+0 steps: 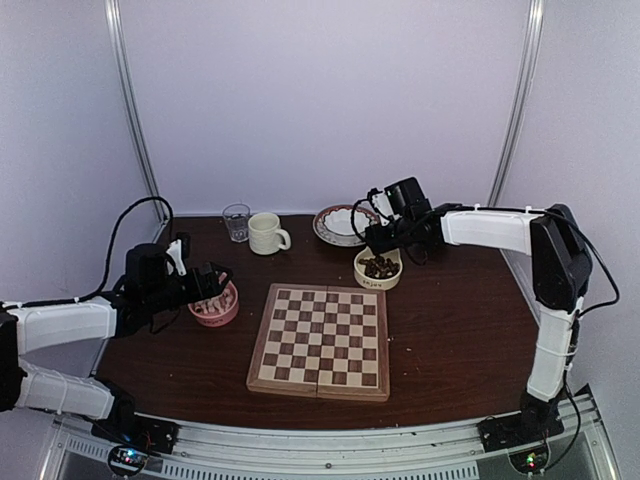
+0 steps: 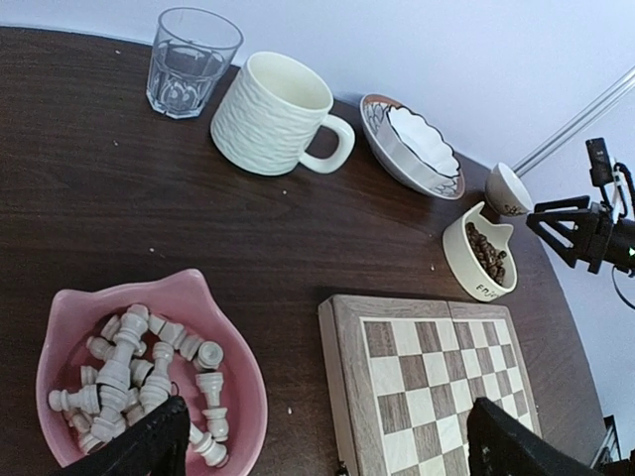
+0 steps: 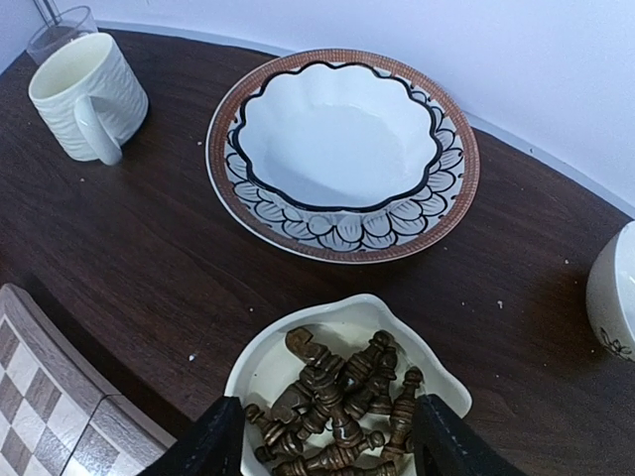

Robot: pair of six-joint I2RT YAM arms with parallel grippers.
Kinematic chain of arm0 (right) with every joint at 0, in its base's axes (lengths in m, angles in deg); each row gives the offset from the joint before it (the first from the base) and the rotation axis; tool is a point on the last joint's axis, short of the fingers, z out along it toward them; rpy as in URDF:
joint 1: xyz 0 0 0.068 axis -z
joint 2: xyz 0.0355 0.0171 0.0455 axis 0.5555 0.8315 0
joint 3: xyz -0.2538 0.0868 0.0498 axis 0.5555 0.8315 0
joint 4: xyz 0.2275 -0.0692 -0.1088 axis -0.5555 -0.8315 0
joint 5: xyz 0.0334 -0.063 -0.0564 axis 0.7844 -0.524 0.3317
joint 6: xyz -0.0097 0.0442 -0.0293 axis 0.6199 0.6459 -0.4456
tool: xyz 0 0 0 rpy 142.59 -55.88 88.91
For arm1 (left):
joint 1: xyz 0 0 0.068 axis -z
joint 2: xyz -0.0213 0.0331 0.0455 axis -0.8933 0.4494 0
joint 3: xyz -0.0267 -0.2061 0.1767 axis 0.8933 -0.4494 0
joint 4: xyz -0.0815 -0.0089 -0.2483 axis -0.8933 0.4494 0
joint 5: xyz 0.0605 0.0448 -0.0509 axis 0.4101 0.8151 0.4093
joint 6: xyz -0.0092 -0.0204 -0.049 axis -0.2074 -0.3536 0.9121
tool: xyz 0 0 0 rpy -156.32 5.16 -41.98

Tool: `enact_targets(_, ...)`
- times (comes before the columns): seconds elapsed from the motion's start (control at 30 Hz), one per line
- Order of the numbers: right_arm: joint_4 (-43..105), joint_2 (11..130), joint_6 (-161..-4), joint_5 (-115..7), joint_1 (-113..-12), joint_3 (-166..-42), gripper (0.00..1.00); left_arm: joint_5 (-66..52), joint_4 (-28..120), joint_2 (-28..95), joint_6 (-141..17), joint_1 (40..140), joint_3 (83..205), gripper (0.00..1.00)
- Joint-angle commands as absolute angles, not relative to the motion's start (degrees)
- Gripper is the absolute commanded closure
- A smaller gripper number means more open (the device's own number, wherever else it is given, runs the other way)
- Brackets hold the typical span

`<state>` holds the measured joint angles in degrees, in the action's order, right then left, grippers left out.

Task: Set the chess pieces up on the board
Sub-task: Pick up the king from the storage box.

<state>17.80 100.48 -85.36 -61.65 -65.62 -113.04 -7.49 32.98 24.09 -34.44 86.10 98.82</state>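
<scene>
The board (image 1: pixel 318 342) lies flat mid-table with no pieces on it; its corner also shows in the left wrist view (image 2: pixel 437 387). Dark brown chess pieces (image 3: pixel 342 402) are heaped in a cream bowl (image 3: pixel 260 367) behind the board (image 1: pixel 378 267). My right gripper (image 3: pixel 327 451) hangs low over that bowl, open, its fingers (image 3: pixel 210 444) on either side of the heap. Pale cream chess pieces (image 2: pixel 139 372) fill a pink bowl (image 2: pixel 223 337) left of the board. My left gripper (image 2: pixel 327 451) is wide open above the pink bowl, holding nothing.
Along the back stand a clear glass (image 1: pixel 236 221), a ribbed cream mug (image 1: pixel 266 233) and a patterned plate (image 1: pixel 340 225). A small white cup (image 3: pixel 617 293) sits right of the cream bowl. The dark table's back edge meets the wall.
</scene>
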Motion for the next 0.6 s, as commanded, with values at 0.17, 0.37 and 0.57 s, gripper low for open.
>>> enact_targets(0.17, 11.42, 106.75, -87.54, -65.38, -65.91, -119.40, 0.43, -9.42, 30.33, 25.88, -36.42, 87.11, 101.45, 0.03)
enact_targets(0.37, 8.22, 110.16, -87.94, -66.26, -66.16, -122.58, 0.49, -9.60, 31.08, 25.71, -36.43, 87.33, 101.80, 0.03)
enact_targets(0.57, 5.25, 112.69, -88.37, -68.20, -66.61, -125.10, 0.53, -9.22, 31.82, 25.34, -36.57, 87.46, 102.07, 0.03)
